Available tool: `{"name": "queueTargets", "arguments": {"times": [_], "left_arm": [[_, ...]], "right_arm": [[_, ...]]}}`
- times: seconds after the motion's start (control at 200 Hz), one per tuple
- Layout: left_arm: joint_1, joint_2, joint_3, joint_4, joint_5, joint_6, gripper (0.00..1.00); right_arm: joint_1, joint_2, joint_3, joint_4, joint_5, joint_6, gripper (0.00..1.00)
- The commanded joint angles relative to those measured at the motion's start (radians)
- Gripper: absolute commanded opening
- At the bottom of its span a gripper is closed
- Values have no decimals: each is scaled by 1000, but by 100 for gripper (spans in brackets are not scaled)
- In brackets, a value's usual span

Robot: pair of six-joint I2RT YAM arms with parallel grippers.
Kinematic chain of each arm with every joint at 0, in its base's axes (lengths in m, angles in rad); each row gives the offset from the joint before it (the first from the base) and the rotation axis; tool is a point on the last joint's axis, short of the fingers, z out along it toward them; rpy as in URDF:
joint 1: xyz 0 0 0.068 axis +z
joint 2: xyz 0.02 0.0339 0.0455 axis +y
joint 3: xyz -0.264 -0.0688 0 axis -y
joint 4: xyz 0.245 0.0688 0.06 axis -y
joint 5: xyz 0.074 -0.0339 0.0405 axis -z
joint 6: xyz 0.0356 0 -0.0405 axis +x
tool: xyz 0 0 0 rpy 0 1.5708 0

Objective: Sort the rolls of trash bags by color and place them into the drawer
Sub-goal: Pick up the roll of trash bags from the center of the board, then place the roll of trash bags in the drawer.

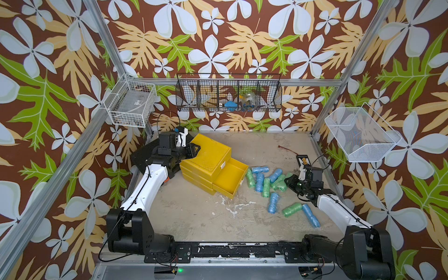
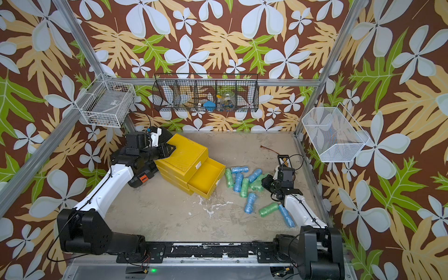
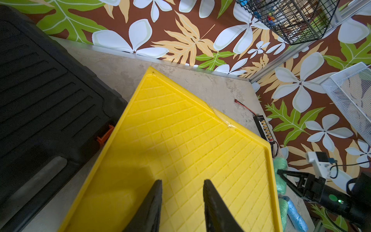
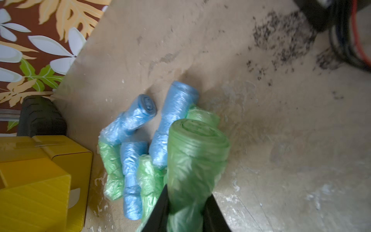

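Roughly ten rolls of trash bags [image 1: 266,187] — green and light blue only — are lying loose on the table [image 1: 194,213] just beside the drawer chest [image 1: 208,151], on the side its handles are facing. No yellow roll is showing. The chest's middle drawer [image 1: 228,178] is standing pulled out and is showing a bare floor. The drawers above and below it are sitting shut, so their contents cannot be told. Sorting is therefore judged to be at an early stage for these two colours, with every visible roll waiting to be placed.

The right arm is stretching low over the side of the pile farthest from the chest. The right gripper [image 4: 187,191] is clamping one green roll [image 4: 197,144], which is filling the gap between its jaws.

The left arm is bending over the chest from the back. The left gripper [image 3: 181,181] is sitting at the chest's lid, jaws slightly apart and holding nothing; contact with the lid cannot be told.
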Motion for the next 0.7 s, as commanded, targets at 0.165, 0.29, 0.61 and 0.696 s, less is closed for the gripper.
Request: {"name": "queueTargets", "arguments": {"times": [0.165, 0.29, 0.61, 0.696], "left_arm": [[3, 3, -14, -42, -15, 13, 38], [3, 7, -12, -47, -18, 20, 38], [3, 28, 13, -64, -24, 28, 38], [3, 32, 15, -66, -25, 28, 38]], "right_arm": [[162, -45, 185, -109, -5, -172, 23], [332, 34, 314, -136, 22, -239, 23], [660, 282, 620, -197, 122, -433, 23], [699, 341, 675, -223, 140, -476, 23]]}}
